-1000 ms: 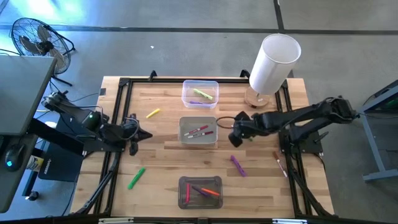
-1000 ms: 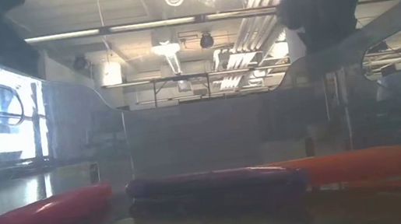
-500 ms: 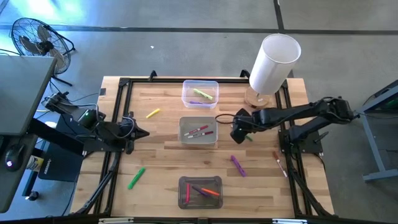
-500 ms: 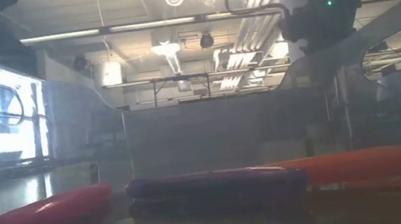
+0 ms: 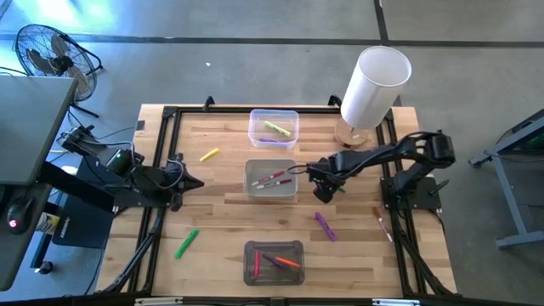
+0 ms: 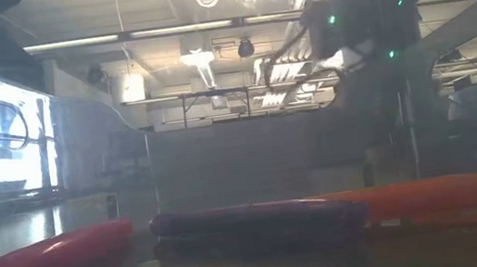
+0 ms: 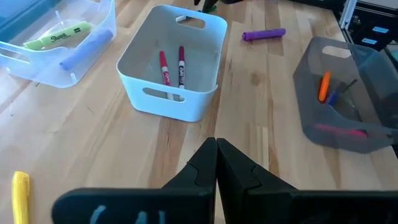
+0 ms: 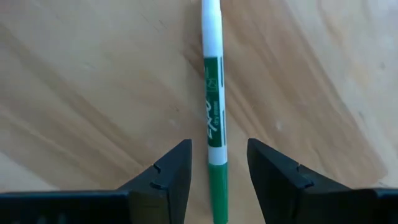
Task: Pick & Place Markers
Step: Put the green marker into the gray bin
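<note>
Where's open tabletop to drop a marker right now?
Bare wood: between the green marker and grey bin; also between the yellow marker and white bin. Crowded: beside the white bin, where the right gripper straddles a thin green marker.

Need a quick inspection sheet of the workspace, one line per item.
Surface: wooden table, black frame.
Job's things: green marker lies on wood between the right gripper's jaws; purple marker, green marker, yellow marker, white marker loose; others in three bins.
Clutter: white cylinder.
Grippers: right gripper open, astride the marker; left gripper shut, waiting.
Cables: black ones beside the left arm.
Surroundings: fan, grey floor.
</note>
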### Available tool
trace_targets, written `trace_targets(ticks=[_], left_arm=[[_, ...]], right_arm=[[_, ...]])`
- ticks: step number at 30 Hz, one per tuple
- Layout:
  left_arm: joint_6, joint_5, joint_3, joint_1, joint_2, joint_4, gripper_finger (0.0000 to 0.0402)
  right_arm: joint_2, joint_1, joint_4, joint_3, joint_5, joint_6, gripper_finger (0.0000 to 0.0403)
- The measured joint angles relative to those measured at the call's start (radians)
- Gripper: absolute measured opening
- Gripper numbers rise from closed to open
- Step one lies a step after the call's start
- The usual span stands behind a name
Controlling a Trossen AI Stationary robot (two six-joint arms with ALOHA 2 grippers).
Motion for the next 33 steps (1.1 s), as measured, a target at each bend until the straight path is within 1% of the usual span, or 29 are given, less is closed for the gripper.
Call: trace_targets(ticks=[6,8,10,14,15,18,20,23,29,31,33], left_arm=[[0.003,0.032,0.0,0.0,0.0,0.0,0.0],[0.003,0.039,0.0,0.0,0.0,0.0,0.0],[0.003,0.039,0.0,0.0,0.0,0.0,0.0],[0.003,0.044,0.0,0.0,0.0,-0.001,0.0],[0.003,0.045,0.0,0.0,0.0,-0.001,0.0],[0.003,0.05,0.0,0.0,0.0,-0.012,0.0],[0.003,0.065,0.001,0.0,0.0,-0.021,0.0],[0.003,0.066,0.001,0.0,0.0,-0.031,0.0],[0.003,0.066,0.001,0.0,0.0,-0.033,0.0],[0.003,0.065,0.001,0.0,0.0,-0.033,0.0],[0.015,0.065,0.001,0.0,0.0,-0.033,0.0]], right_arm=[[0.068,-0.048,0.009,0.004,-0.107,-0.063,0.0138],[0.091,-0.057,0.011,0.007,-0.132,-0.066,0.0122],[0.107,-0.061,0.019,0.007,-0.147,-0.066,0.0097],[0.117,-0.06,0.032,0.009,-0.151,-0.033,0.0028],[0.116,-0.059,0.032,0.009,-0.147,-0.009,0.0023],[0.101,-0.049,0.032,0.004,-0.14,0.051,0.0026],[0.078,-0.038,0.032,0.0,-0.131,0.084,0.0029],[0.024,-0.017,0.019,-0.007,-0.113,0.141,0.0022],[-0.14,0.046,0.013,-0.004,-0.006,0.273,0.0022],[-0.2,0.069,0.043,-0.005,0.045,0.299,0.0022],[-0.262,0.084,0.127,-0.004,0.097,0.301,0.0022]])
